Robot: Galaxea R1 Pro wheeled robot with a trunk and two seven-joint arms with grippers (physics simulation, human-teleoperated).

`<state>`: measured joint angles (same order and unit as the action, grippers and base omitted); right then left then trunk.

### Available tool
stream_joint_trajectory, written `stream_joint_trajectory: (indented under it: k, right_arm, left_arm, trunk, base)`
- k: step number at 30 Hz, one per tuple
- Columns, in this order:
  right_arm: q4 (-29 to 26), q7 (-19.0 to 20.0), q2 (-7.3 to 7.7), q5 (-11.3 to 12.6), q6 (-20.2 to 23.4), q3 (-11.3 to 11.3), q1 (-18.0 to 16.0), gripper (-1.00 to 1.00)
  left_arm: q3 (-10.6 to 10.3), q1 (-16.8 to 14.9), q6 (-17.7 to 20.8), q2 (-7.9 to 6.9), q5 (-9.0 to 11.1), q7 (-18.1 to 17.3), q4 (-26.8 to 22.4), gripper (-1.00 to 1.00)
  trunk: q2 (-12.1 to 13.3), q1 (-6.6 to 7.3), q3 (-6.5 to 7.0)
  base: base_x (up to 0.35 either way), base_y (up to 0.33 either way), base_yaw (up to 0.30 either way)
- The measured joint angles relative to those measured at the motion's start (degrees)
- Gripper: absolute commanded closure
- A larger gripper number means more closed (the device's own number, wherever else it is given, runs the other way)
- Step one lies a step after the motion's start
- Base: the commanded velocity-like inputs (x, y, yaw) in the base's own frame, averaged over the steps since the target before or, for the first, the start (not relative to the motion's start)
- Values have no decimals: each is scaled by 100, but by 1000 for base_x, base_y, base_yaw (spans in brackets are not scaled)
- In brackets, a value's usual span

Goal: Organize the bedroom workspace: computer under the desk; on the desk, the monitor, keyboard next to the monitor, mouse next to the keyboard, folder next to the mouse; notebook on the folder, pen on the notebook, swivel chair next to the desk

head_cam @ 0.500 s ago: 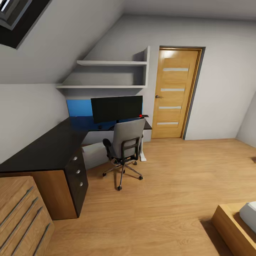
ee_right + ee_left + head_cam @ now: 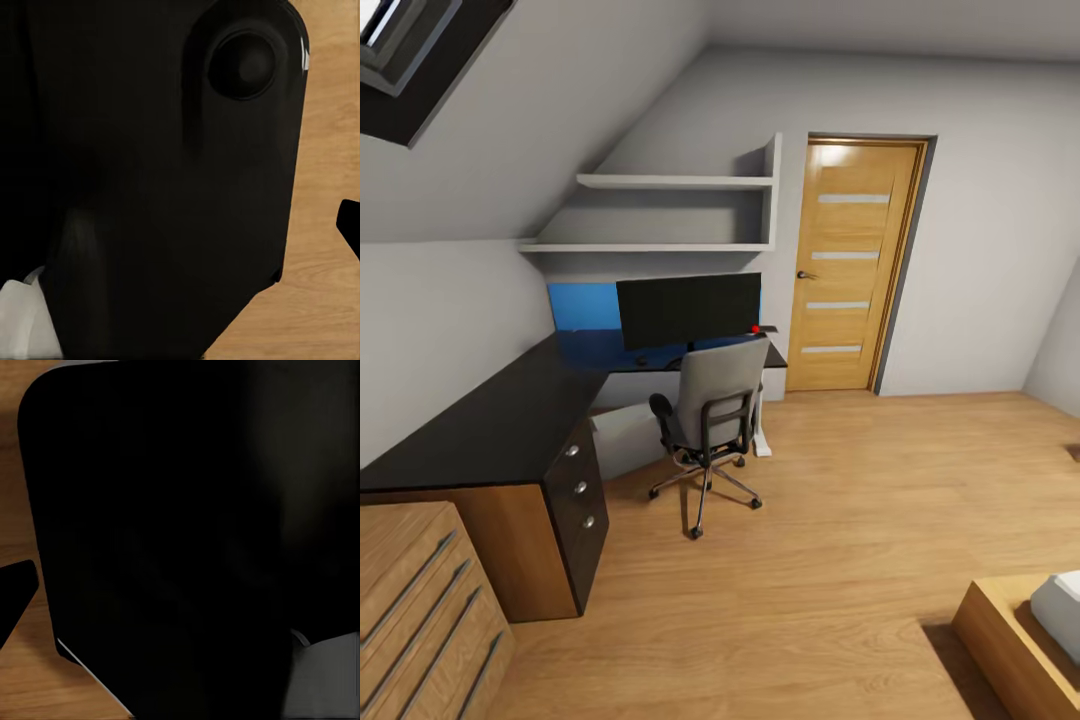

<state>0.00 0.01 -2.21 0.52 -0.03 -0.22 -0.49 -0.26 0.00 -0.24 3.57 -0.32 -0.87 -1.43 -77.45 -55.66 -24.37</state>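
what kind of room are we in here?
Looks like an attic bedroom with a work corner: sloped grey walls under a skylight, an L-shaped black desk with a monitor and swivel chair, and what seems a bed corner.

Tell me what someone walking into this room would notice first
The eye goes first to the wide black monitor standing on the far wing of the glossy black L-shaped desk, with a bright blue wall panel behind it. Right in front of it sits the grey swivel chair, its back to the camera. To the right, the oak door stands shut in the pale grey wall.
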Motion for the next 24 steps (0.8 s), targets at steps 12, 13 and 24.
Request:
stream_joint_trajectory:
  k: [12,13,24]
  right_arm:
    - [0,-1,-10,4,-47,-1,-1,-100]
    - [-1,-1,-11,4,-62,0,-1,-100]
    - [-678,-1,-20,3,-1042,8,-1,-100]
  left_arm:
    - [14,0,-140,35,38,15,-159,-100]
    - [13,0,-172,36,38,15,-192,-100]
    - [9,-1,-1717,24,34,21,-1113,-100]
  trunk:
    - [481,264,216]
    - [522,286,234]
    - [963,528,432]
  base:
    - [0,0,0]
    - [0,0,0]
    - [0,0,0]
